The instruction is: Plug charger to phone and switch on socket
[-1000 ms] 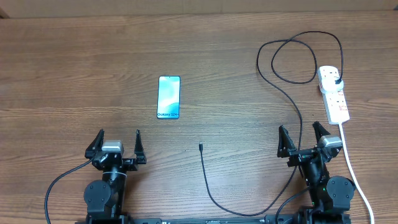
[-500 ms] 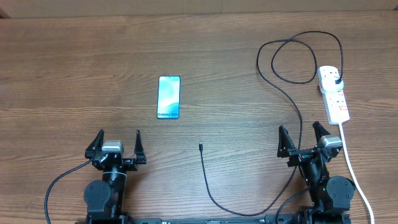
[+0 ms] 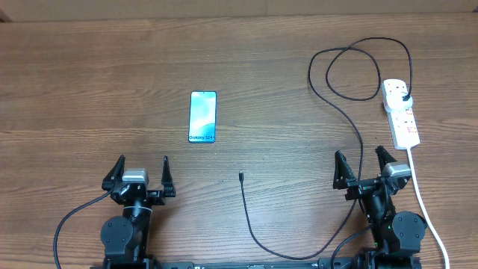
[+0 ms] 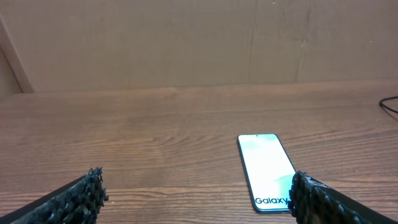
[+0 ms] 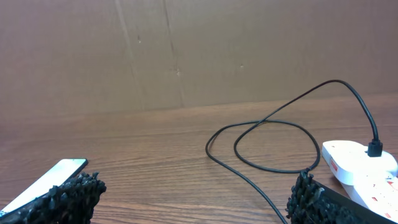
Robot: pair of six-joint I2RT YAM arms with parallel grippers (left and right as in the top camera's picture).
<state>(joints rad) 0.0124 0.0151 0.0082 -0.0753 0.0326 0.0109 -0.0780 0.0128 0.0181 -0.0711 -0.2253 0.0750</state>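
Note:
The phone [image 3: 203, 116] lies flat left of the table's middle, cyan screen up; it also shows in the left wrist view [image 4: 266, 170] and at the left edge of the right wrist view [image 5: 46, 183]. The charger cable [image 3: 351, 127] loops at the far right, its black plug [image 3: 404, 96] in the white socket strip [image 3: 400, 112]. Its connector tip [image 3: 241, 176] lies free near the front centre. My left gripper [image 3: 142, 172] is open and empty, nearer than the phone. My right gripper [image 3: 364, 166] is open and empty, with the cable passing between its fingers on the table.
The strip's thick white cord [image 3: 426, 205] runs toward the front right edge, past my right arm. The cable sweeps in a curve along the front [image 3: 299, 257]. A brown cardboard wall [image 4: 199, 43] stands behind the table.

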